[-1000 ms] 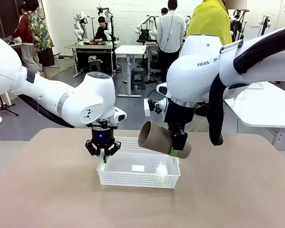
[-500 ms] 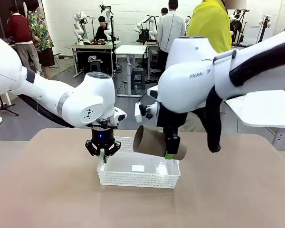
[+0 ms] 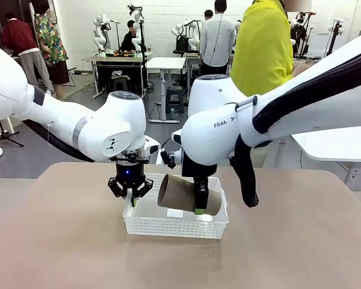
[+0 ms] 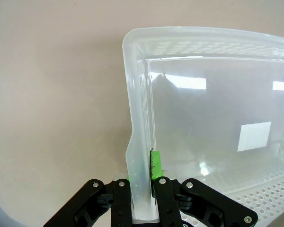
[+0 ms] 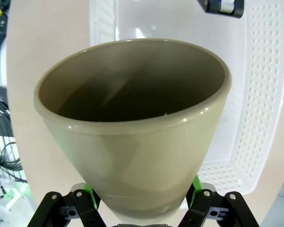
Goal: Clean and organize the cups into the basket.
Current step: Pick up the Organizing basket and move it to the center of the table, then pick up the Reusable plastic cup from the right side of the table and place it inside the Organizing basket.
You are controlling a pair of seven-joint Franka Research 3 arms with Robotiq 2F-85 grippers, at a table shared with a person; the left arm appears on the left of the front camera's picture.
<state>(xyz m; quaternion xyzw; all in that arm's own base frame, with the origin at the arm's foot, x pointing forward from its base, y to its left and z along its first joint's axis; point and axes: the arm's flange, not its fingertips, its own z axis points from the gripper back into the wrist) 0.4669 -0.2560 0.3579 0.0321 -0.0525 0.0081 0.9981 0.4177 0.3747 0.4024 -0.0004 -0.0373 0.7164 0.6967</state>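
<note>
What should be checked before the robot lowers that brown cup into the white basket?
1. Grip on the cup: ok, the right gripper clamps its narrow end.
2. Cup position: ok, it hangs on its side over the basket.
3. Basket steadied: ok, the left gripper is shut on its end wall.
4. Room in the basket: ok, its floor is bare under the cup.
5. Cup clean inside: cannot tell, the inside is in shadow.
</note>
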